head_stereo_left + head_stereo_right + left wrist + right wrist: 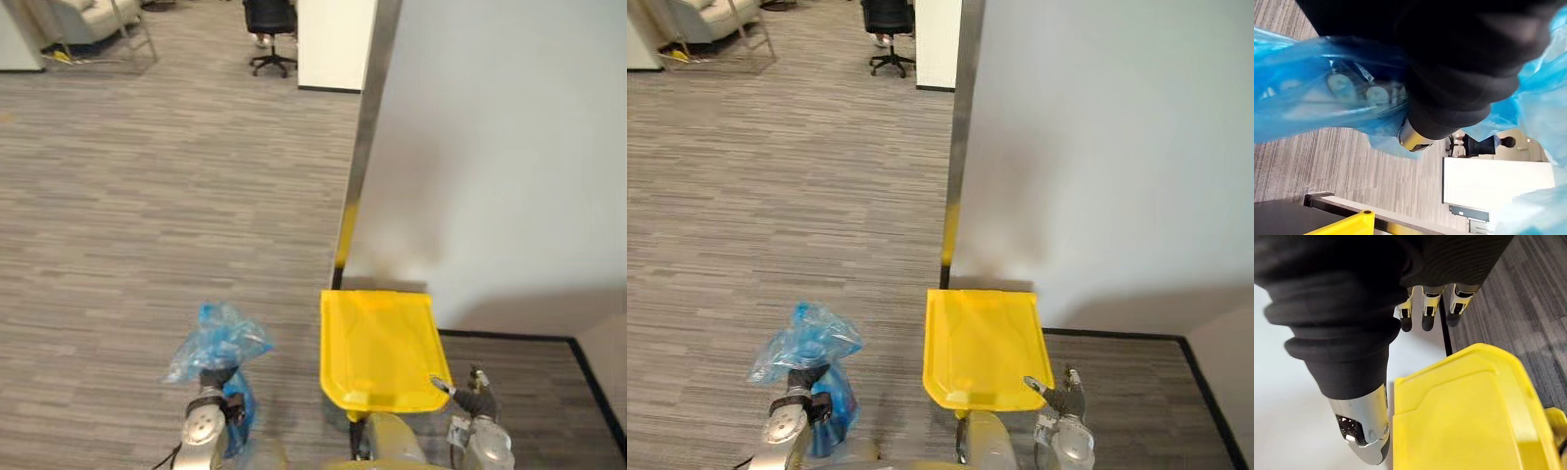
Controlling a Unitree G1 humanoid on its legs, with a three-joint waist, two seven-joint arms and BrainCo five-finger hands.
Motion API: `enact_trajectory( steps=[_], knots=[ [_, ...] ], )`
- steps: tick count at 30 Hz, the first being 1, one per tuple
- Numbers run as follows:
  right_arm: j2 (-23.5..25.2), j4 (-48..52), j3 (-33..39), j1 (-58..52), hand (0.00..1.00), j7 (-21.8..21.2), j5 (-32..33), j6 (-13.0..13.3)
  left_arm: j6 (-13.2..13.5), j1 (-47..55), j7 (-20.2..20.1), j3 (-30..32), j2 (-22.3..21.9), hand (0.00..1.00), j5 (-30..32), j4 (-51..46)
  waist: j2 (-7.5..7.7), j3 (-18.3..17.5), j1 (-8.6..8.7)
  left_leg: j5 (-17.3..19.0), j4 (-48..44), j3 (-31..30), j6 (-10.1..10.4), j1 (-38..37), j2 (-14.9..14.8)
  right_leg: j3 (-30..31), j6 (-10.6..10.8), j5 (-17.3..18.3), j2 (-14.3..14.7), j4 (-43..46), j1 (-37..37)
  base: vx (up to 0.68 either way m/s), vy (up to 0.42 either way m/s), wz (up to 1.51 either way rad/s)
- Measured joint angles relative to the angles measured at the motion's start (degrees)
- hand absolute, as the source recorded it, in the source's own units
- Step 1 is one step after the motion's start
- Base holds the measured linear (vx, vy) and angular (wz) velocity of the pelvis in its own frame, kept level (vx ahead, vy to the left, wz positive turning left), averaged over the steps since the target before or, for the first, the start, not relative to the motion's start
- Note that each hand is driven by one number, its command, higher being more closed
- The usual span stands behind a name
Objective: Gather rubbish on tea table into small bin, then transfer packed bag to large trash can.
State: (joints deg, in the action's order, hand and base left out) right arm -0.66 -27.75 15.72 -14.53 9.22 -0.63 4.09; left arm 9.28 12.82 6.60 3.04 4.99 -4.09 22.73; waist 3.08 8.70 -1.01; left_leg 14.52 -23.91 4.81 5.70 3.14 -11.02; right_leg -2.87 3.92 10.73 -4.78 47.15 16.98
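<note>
Bunched in the left hand is the neck of a crumpled, translucent blue plastic rubbish bag. In the left wrist view its fingers show through the film, curled round the gathered plastic. Holding it by the neck likely serves to keep the rubbish from spilling and to lift the sack off the grey striped carpet floor. The bag hangs just beside the large trash can's flat yellow plastic lid, on the robot's left and apart from it.

The lid lies shut, so the bag has nowhere to go yet. That seems to be why the right hand sits at the lid's near right corner. Its fingers are relaxed and fairly straight, with the thumb apart from them, and they hold nothing. They reach over the corner's edge, though I cannot tell whether a tip actually touches the plastic. From there the hand is well placed to get under the rim and lift it.

The can stands against a plain white wall, so the lid can probably only be lifted from the near edge. A black office chair stands well away across the floor.
</note>
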Motion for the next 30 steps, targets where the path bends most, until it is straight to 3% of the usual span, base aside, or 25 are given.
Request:
enact_trajectory(
  steps=[2, 3, 4, 5, 6, 7, 8, 10, 13, 14, 15, 17, 21, 27, 30],
  knots=[
    [-0.01, 0.00, -0.32, -0.46, 0.00, -0.72, -0.11, 0.08, -0.01, 1.83, -0.26, -0.11, -0.41, 1.00, 0.00, -1.12, 0.79, -0.55, -0.20, -3.52, 4.05, 0.59, 0.51, 0.19, 0.10, -0.10, 1.34, 3.13, -1.75, 5.51, -4.70, -0.20, -0.174, -0.09],
    [-0.03, 0.00, -0.96, -0.66, 0.00, -0.76, -0.29, 0.13, -0.01, 2.90, -0.25, -0.11, -0.37, 1.00, 0.00, -2.15, 1.45, -1.15, -0.69, -4.60, 5.12, 1.20, 0.91, 1.11, 0.12, 0.21, 2.07, 3.73, -2.77, 3.78, -7.47, -0.16, -0.210, -0.36],
    [-0.09, -0.05, -1.17, -0.56, 0.00, -0.77, -0.73, 0.12, -0.02, 3.06, -0.14, -0.04, -0.33, 1.00, 0.04, -2.56, 1.99, -1.83, -1.66, -5.48, 5.31, 1.65, 1.42, 2.93, -0.04, 0.08, 3.57, 7.46, -2.22, -2.85, -9.07, -0.19, -0.255, -0.54],
    [-1.10, -0.02, -1.25, -0.02, 0.00, -0.66, -1.41, 0.28, -0.13, 3.03, -0.20, 0.44, -1.63, 1.00, 0.01, -2.52, 0.38, -3.45, -2.98, -8.78, 6.56, 1.72, 1.01, 6.57, -1.19, -0.22, 1.79, 9.61, 0.47, -13.49, -9.75, -0.15, -0.252, -0.55],
    [-2.22, -0.06, -1.34, 0.74, 0.00, -0.63, -1.72, 0.63, -0.06, 2.81, -0.28, 0.41, -3.13, 1.00, -0.04, -2.61, -0.69, -3.32, -2.94, -10.81, 7.56, 1.85, -0.29, 8.69, -1.97, 0.01, 0.51, 9.62, 1.72, -18.85, -9.72, -0.18, -0.264, -0.33],
    [-3.66, -0.44, -1.27, 1.71, 0.00, -0.57, -1.71, 0.67, -0.08, 2.45, -0.38, 0.18, -4.58, 1.00, -0.25, -2.58, -2.24, -2.10, -2.51, -13.23, 7.94, 1.56, 1.07, 10.03, -2.89, -0.45, -2.35, 8.21, 3.00, -21.39, -9.57, -0.11, -0.161, -0.07],
    [-3.94, -0.72, -1.27, 1.77, 0.00, -0.53, -1.70, 0.67, -0.08, 2.52, -0.41, -0.07, -4.60, 1.00, -0.36, -2.57, -1.87, -1.83, -2.45, -13.87, 7.98, 1.56, 2.15, 10.05, -2.80, -0.65, -2.43, 8.17, 2.99, -21.29, -9.42, -0.17, -0.102, 0.24],
    [-4.34, -2.42, -1.27, 1.88, 0.00, -0.43, -1.69, 0.74, -0.04, 2.62, -0.46, -0.18, -4.06, 1.00, -0.51, -2.57, -1.58, -1.72, -1.41, -12.11, 4.56, 1.87, 2.40, 10.37, -2.69, -2.45, -3.55, 7.57, 1.97, -21.79, -9.75, -0.14, -0.006, 0.18],
    [-4.67, -2.47, -1.32, 1.83, 0.00, -0.47, -1.70, 1.32, 0.02, 2.36, -1.23, -0.23, -3.71, 1.00, -0.51, -2.48, -1.59, -1.82, -0.93, -6.67, -1.38, 3.81, -0.99, 9.33, -0.80, -2.33, -2.77, 6.38, 0.72, -23.13, -9.94, -0.07, 0.110, 0.06],
    [-4.54, -3.24, -1.10, 1.72, 0.00, -0.48, -1.71, 1.40, 0.07, 2.23, -1.52, -0.25, -3.68, 1.00, -0.51, -1.94, -2.44, -2.26, 0.02, -6.43, 2.61, 4.62, -0.65, 7.87, 0.05, -2.90, -1.73, 5.68, 0.49, -24.30, -10.63, -0.03, 0.166, 0.32],
    [-4.35, -4.12, -1.22, 1.78, 0.00, -0.57, -1.70, 1.43, 0.07, 2.15, -1.52, -0.21, -3.55, 1.00, -0.51, -1.45, -2.37, -2.29, 0.32, -6.65, 4.75, 4.59, -0.27, 7.21, 0.18, -3.14, -1.40, 5.18, 0.31, -25.21, -10.78, -0.04, 0.212, 0.25],
    [-3.70, -6.38, -2.31, 2.54, 0.00, -0.61, -1.70, 1.65, 0.05, 1.38, -1.58, -0.87, -2.06, 1.00, -0.50, 0.49, -1.14, -2.69, 0.22, -9.38, 9.87, 5.30, -0.35, 6.00, 1.99, -3.06, -0.13, 2.24, -0.44, -30.00, -11.77, -0.03, 0.178, 0.02],
    [-3.66, -8.26, -2.35, 3.11, 0.00, -0.57, -1.69, 1.80, 0.01, 1.10, -1.58, -1.37, -0.81, 1.00, -0.47, 2.87, -1.23, -2.62, 0.26, -10.17, 11.69, 5.81, -1.53, 4.56, 3.93, -2.29, 1.06, -0.65, -1.60, -34.80, -14.04, -0.02, 0.130, 0.00],
    [-3.84, -10.42, -2.35, 6.05, 0.00, -0.59, -1.68, 1.79, 0.01, 0.88, -1.49, -1.12, 0.96, 1.00, -0.43, 4.91, -2.13, -2.22, 0.35, -10.11, 11.63, 7.55, -1.83, 3.75, 3.91, -0.02, 1.38, -2.91, -1.11, -37.35, -14.68, -0.06, 0.054, -0.18],
    [-4.59, -10.78, -2.25, 7.45, 0.00, -0.51, -1.67, 1.75, 0.01, 0.90, -1.45, -1.10, 0.91, 1.00, -0.44, 4.77, -2.46, -1.10, 0.25, -7.33, 7.75, 7.78, -2.47, 4.40, 3.73, 1.24, 1.98, -1.76, -1.28, -35.42, -14.27, -0.04, 0.044, -0.19]
  ],
)
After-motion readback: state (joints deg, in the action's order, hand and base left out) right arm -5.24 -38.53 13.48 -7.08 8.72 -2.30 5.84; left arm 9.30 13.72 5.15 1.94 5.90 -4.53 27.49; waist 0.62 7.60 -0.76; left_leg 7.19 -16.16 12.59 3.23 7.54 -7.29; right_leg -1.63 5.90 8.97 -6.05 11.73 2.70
